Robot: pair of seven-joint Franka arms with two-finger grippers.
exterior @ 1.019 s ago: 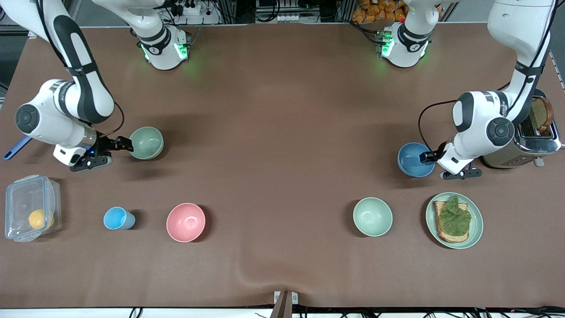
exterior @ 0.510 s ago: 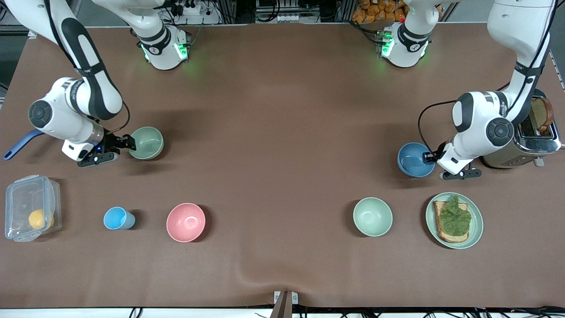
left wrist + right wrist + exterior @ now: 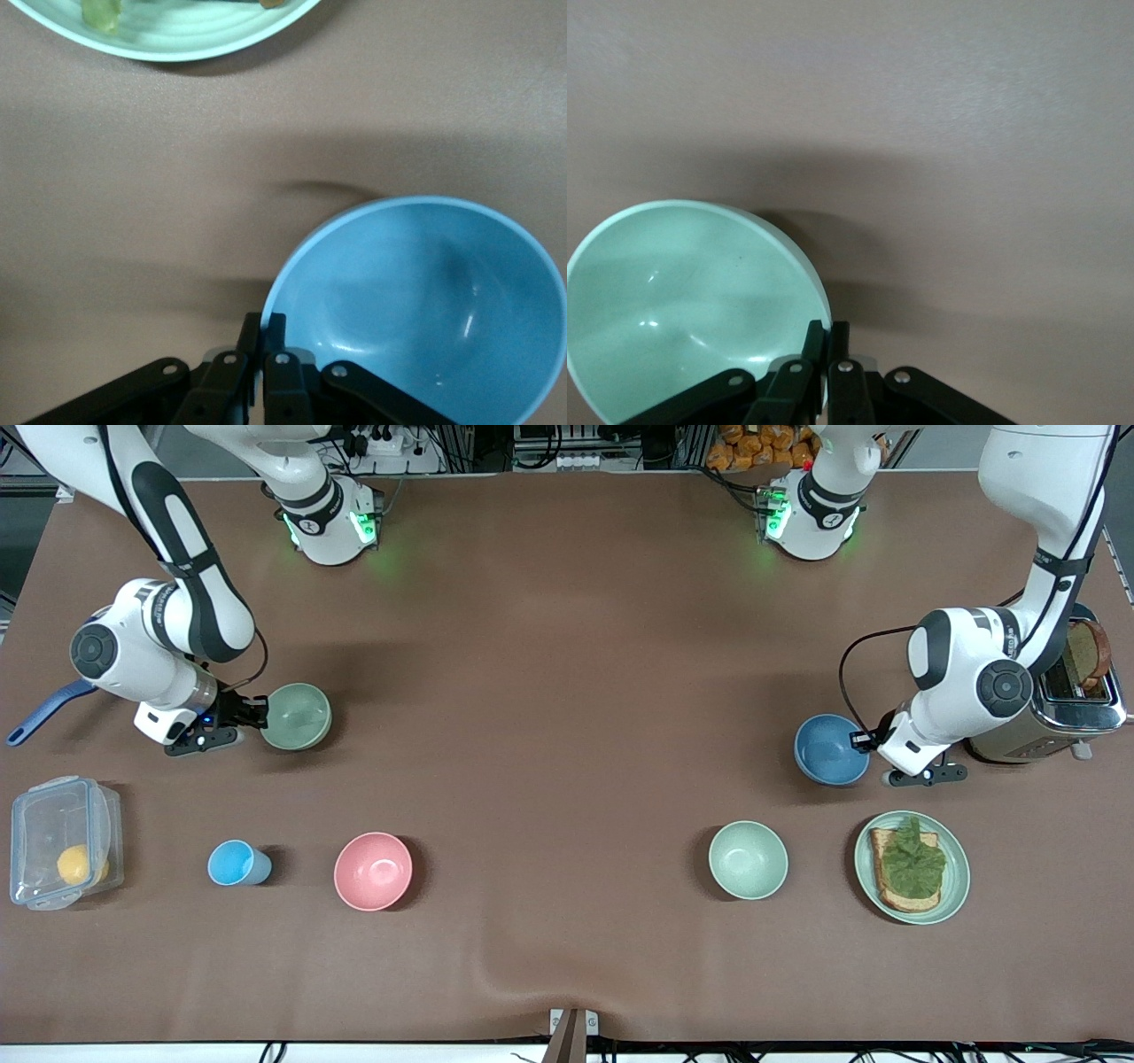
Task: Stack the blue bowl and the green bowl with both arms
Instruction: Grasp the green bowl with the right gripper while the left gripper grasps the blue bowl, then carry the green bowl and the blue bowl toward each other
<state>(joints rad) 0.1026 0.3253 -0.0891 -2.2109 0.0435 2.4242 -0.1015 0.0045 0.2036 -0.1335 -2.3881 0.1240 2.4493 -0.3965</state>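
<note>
The blue bowl (image 3: 830,749) is at the left arm's end of the table, beside the toaster. My left gripper (image 3: 861,739) is shut on its rim; the left wrist view shows the bowl (image 3: 425,301) with the fingers (image 3: 275,329) pinching its edge. The green bowl (image 3: 297,716) is at the right arm's end of the table. My right gripper (image 3: 262,713) is shut on its rim; the right wrist view shows the bowl (image 3: 682,292) with the rim between the fingers (image 3: 814,341). Both bowls are still on the table.
A second green bowl (image 3: 748,859) and a green plate with toast (image 3: 912,866) lie nearer the front camera than the blue bowl. A pink bowl (image 3: 373,871), a light-blue cup (image 3: 235,863) and a clear lidded box (image 3: 60,841) lie nearer than the held green bowl. A toaster (image 3: 1067,695) stands by the left arm.
My right gripper has moved the green bowl slightly toward the table's middle. My left gripper has shifted the blue bowl a little toward the middle too.
</note>
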